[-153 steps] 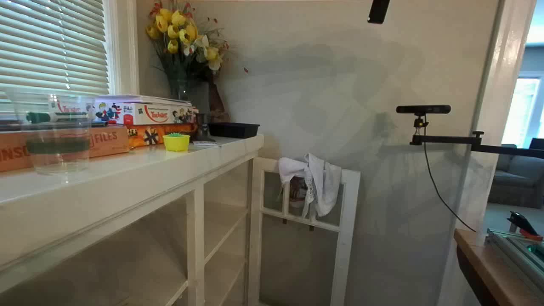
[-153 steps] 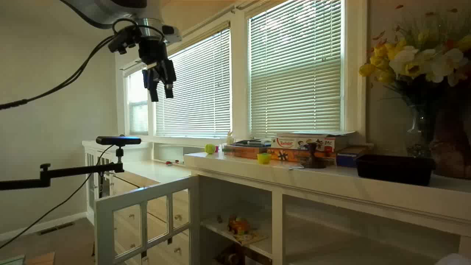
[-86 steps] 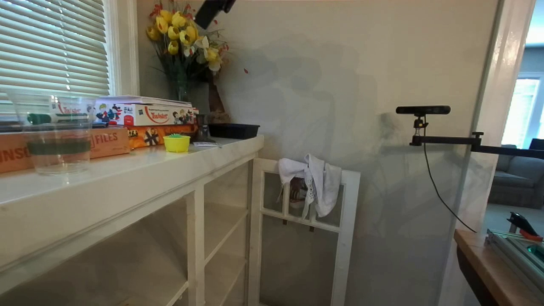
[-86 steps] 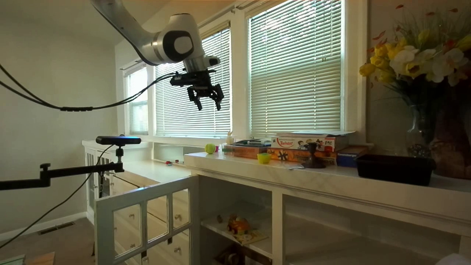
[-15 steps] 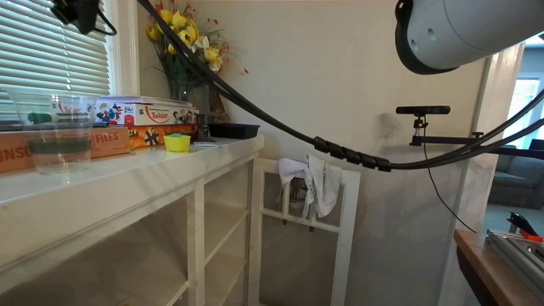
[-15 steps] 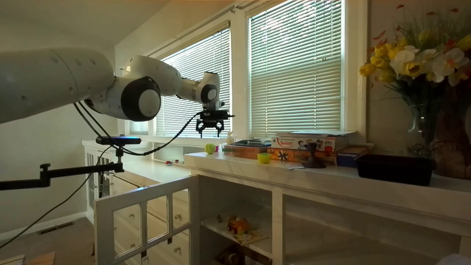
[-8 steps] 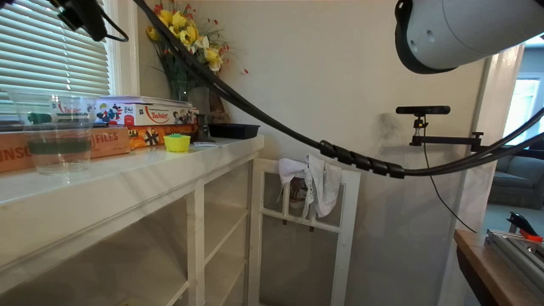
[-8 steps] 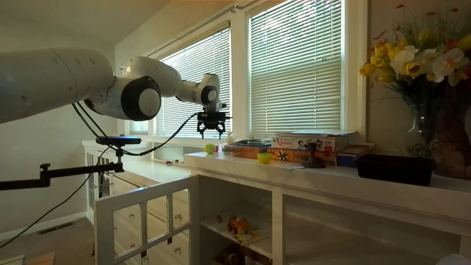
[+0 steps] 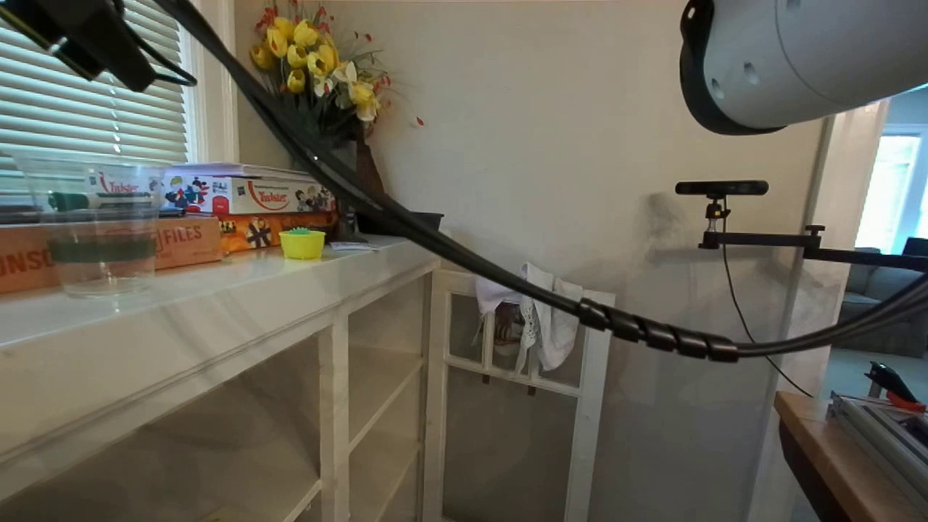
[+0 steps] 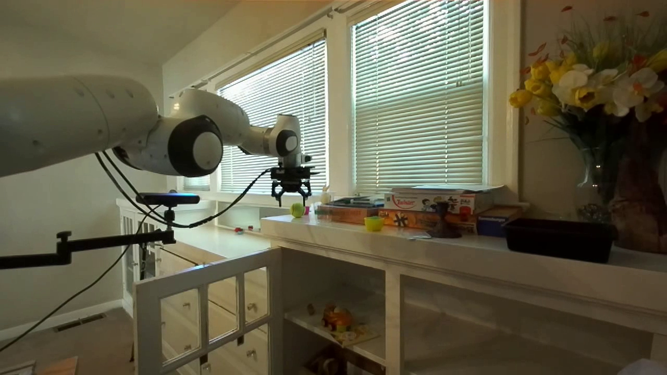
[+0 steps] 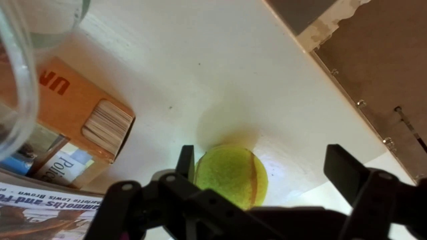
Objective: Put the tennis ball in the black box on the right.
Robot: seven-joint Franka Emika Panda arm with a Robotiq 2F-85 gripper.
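The yellow-green tennis ball point(image 10: 297, 210) sits on the left end of the white counter. It also shows in the wrist view point(image 11: 230, 173), its lower part hidden by the gripper. My gripper point(image 10: 292, 202) is open just above the ball and holds nothing. In the wrist view, the ball appears between the spread fingertips point(image 11: 262, 161), close to the left finger, with a wide gap to the right one. I cannot tell whether the left finger touches it. The black box point(image 10: 560, 240) stands at the counter's far right; in an exterior view point(image 9: 431, 219) the arm cable partly covers it.
A clear plastic cup point(image 9: 105, 243) stands near an orange box point(image 11: 80, 103) and the Twister box point(image 10: 430, 202). A yellow cup point(image 10: 373, 224) and a dark candle holder point(image 10: 442, 223) stand along the counter point(image 10: 333, 229). A flower vase point(image 10: 596, 182) is behind the black box.
The arm has come over the counter and the gripper has lowered toward the ball, shifting slightly left over the last half second in an exterior view. The ball and black box have not moved.
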